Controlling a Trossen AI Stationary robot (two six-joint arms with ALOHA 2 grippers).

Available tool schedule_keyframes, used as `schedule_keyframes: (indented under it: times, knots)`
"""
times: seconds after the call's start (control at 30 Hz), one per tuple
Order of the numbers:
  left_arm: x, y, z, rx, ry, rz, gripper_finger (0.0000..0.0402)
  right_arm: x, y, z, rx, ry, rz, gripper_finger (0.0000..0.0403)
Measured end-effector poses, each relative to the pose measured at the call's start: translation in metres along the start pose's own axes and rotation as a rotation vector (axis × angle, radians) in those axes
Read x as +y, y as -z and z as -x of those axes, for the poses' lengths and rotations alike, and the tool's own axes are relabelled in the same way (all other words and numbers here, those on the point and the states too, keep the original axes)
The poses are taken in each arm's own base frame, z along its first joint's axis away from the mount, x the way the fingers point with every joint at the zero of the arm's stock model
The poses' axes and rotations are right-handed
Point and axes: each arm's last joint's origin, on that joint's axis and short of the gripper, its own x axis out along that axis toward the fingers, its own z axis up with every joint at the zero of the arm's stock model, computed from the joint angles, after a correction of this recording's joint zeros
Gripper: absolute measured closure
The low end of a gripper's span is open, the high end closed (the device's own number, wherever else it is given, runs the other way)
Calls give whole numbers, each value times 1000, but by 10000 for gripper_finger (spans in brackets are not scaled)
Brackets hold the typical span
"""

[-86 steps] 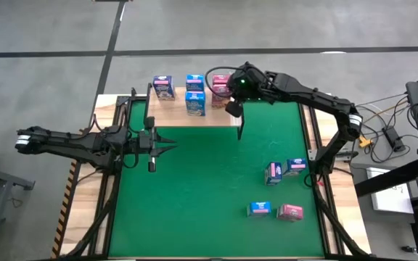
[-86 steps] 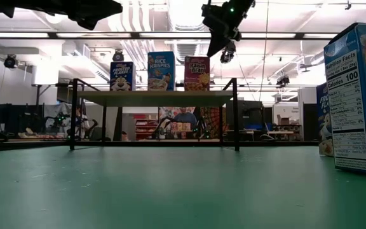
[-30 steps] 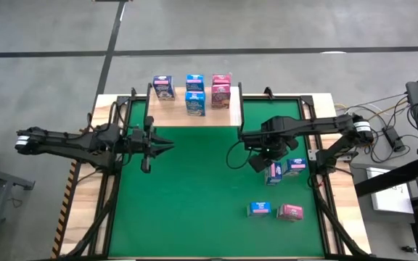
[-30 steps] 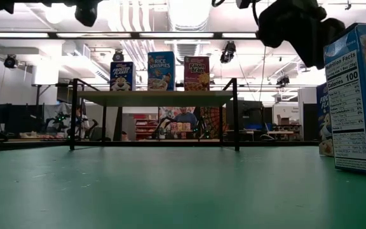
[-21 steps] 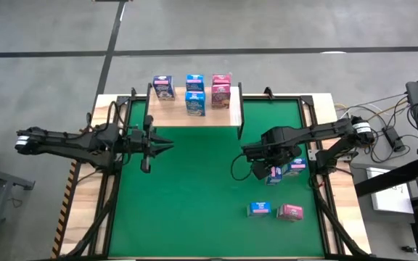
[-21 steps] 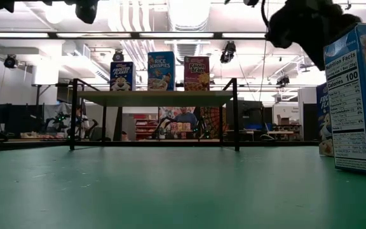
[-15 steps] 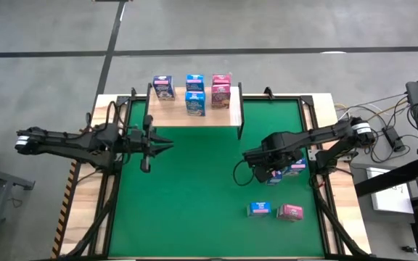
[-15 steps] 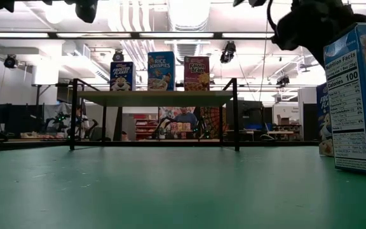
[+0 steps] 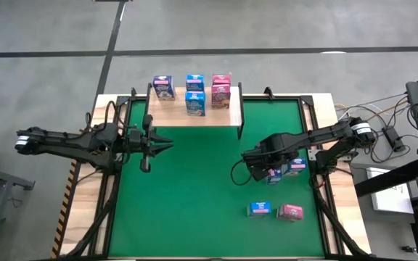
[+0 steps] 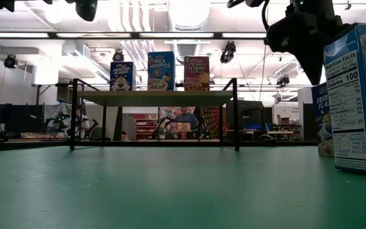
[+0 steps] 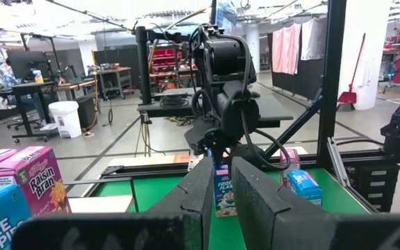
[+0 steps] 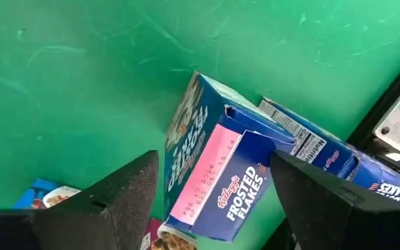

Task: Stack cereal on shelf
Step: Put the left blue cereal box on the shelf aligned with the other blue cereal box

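R gripper (image 12: 210, 187), jaws wide, straddles upright Frosted Flakes box (image 12: 217, 177) at right-centre of high view, far from shelf (image 9: 194, 116) at top: off-centre closure may tip box into neighbour.

cereal (image 9: 186, 95): five boxes upright on shelf (image 9: 173, 114) | four on mat, right side

You see a green mat (image 9: 194, 196) on the wooden table (image 9: 343, 217), with cables (image 9: 383, 127) past its right edge.
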Motion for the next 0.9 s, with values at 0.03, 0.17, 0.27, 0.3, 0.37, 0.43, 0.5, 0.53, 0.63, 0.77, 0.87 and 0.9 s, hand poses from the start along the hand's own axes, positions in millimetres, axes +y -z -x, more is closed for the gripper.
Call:
schedule_keyframes:
  times: [0.03,0.17,0.27,0.3,0.37,0.43,0.5,0.53,0.63,0.77,0.87,0.9]
  knots:
    - [0,0,0,0,0,0,364,0,0,0,0,0,-2,140]
    - [0,0,0,1,0,0,364,-1,0,4,-4,-11,-4,136]
    - [0,0,0,1,0,0,364,-3,1,9,-3,-10,-2,128]
    - [0,0,0,1,0,0,364,-4,2,10,-1,-4,-2,125]
    - [0,0,0,1,0,0,364,-7,3,12,0,1,-2,118]
    - [0,0,0,4,1,0,364,-8,3,12,-3,-1,-8,111]
    - [0,0,0,4,1,0,364,-9,4,10,-7,6,-13,105]
    - [0,0,0,4,1,0,364,-9,4,10,-7,8,-13,103]
    - [0,0,0,4,1,0,364,-9,5,6,-7,15,-9,101]
    - [0,0,0,3,1,0,364,-8,6,-2,-2,30,-11,105]
    - [0,0,0,3,1,0,364,-10,6,-10,5,49,-12,109]
    - [0,0,0,3,1,0,364,-9,6,-13,4,46,-12,110]
